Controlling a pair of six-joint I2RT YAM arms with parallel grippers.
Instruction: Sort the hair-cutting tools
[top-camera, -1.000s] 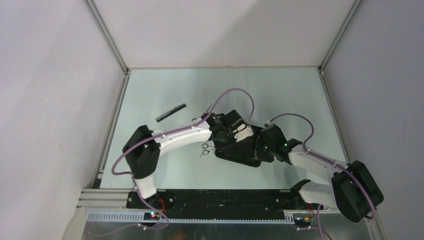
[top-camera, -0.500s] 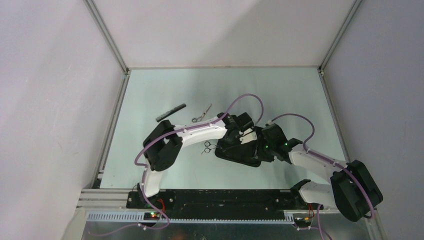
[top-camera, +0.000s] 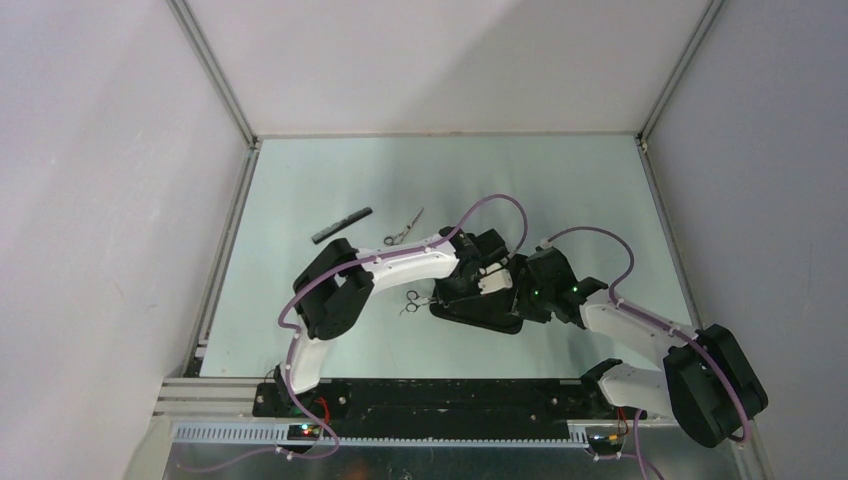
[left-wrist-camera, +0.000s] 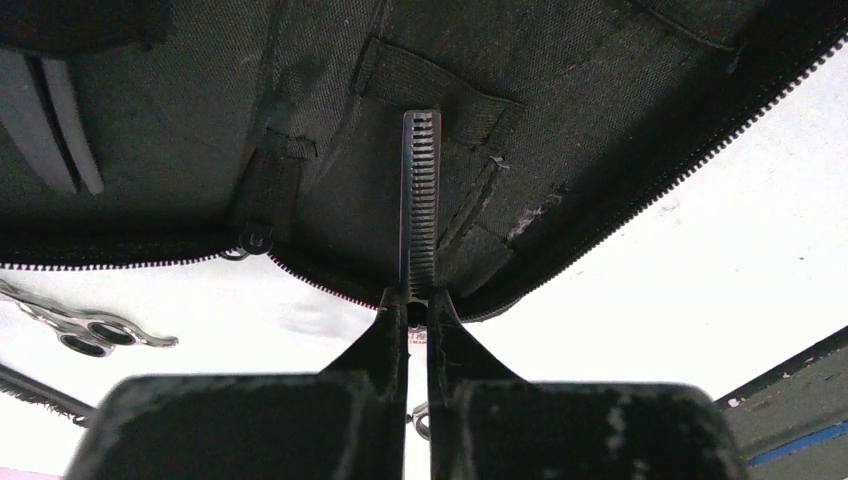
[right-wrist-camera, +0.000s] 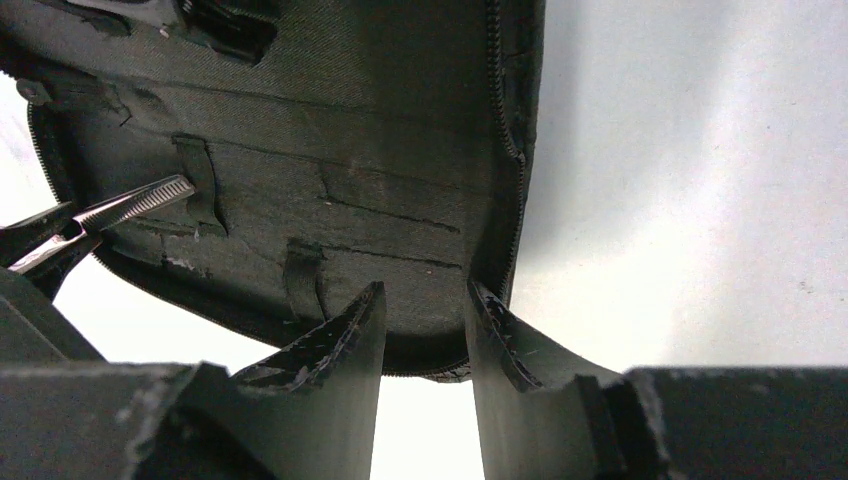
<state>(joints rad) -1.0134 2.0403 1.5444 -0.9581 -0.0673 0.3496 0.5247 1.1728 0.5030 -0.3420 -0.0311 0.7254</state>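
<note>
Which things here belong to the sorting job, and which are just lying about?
Job: toothed scissors in the left gripper; plain scissors beside the black pouch; comb, farther off.
Not tools: the pouch, only the holder.

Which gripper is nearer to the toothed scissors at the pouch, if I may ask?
Left. The left gripper is shut on the toothed scissors; the right gripper stands open at the edge of the pouch, apart from them.

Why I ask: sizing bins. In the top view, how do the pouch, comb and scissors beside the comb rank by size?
1. pouch, though partly covered.
2. comb.
3. scissors, slightly shorter than the comb.
</note>
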